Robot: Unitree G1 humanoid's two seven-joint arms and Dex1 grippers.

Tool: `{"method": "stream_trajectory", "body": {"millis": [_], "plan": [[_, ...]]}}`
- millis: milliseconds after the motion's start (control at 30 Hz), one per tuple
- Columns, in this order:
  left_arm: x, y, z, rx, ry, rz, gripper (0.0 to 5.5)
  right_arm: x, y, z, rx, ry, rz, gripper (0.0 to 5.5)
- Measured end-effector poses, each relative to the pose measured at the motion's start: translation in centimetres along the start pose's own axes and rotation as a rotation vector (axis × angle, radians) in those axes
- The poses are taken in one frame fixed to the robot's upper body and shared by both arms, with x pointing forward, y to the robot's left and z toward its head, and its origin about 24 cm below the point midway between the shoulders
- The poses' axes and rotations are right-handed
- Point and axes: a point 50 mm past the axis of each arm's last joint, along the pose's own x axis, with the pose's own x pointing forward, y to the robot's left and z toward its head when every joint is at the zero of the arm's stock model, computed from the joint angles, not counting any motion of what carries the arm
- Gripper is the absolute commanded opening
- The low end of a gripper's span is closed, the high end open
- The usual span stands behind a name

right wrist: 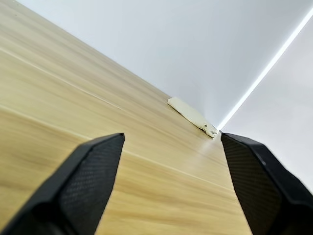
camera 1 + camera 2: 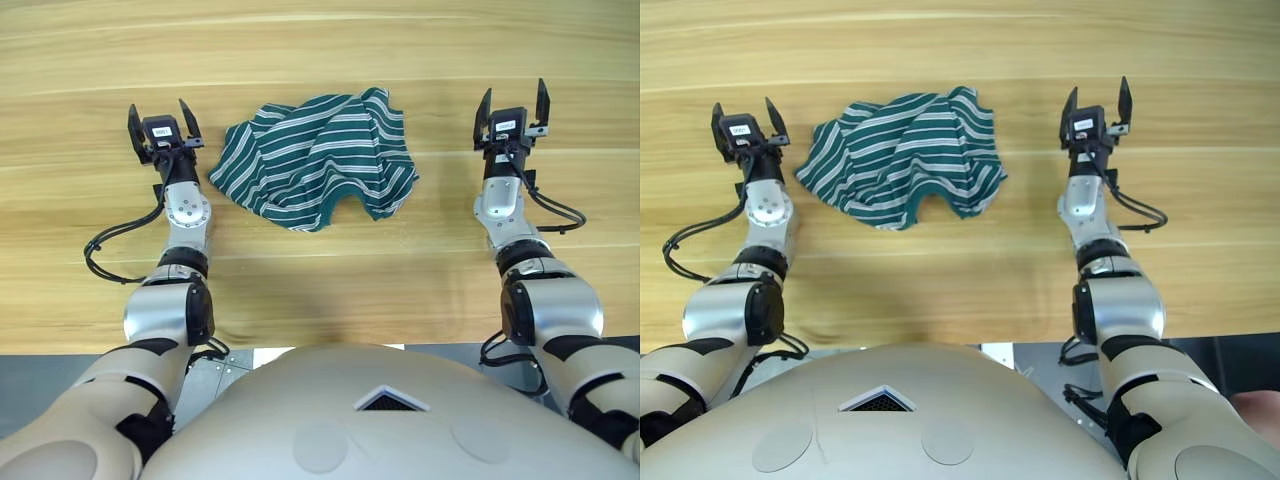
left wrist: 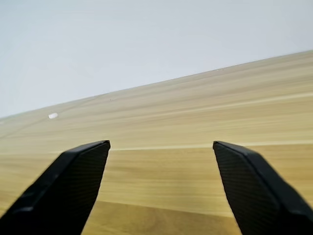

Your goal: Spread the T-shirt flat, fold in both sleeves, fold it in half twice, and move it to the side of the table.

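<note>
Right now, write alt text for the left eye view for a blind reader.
A crumpled green T-shirt with white stripes lies bunched on a pale wooden table. The left tool and right tool, both open, flank it without touching it.

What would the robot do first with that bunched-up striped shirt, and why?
Probably move the left gripper and right gripper, both open, inward to the edges of the green striped T-shirt. It lies crumpled on the wooden table between them, touching neither, so it likely needs gripping before it can be spread flat.
</note>
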Motion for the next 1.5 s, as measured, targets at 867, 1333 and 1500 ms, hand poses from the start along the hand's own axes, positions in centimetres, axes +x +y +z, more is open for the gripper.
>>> {"method": "stream_trajectory", "body": {"millis": [867,1333,1500], "plan": [[0.2,0.2,0.7,-0.141,-0.056,-0.078,3.91,0.1,0.3,0.6,0.006,-0.053,0.021,3.66],[-0.1,-0.2,1.0,-0.188,-0.099,-0.179,3.91,0.2,0.1,0.8,0.057,-0.063,0.049,3.66],[-0.2,0.0,0.9,-0.191,-0.094,-0.174,3.91,0.1,0.5,1.0,0.065,-0.076,0.07,3.66]]}}
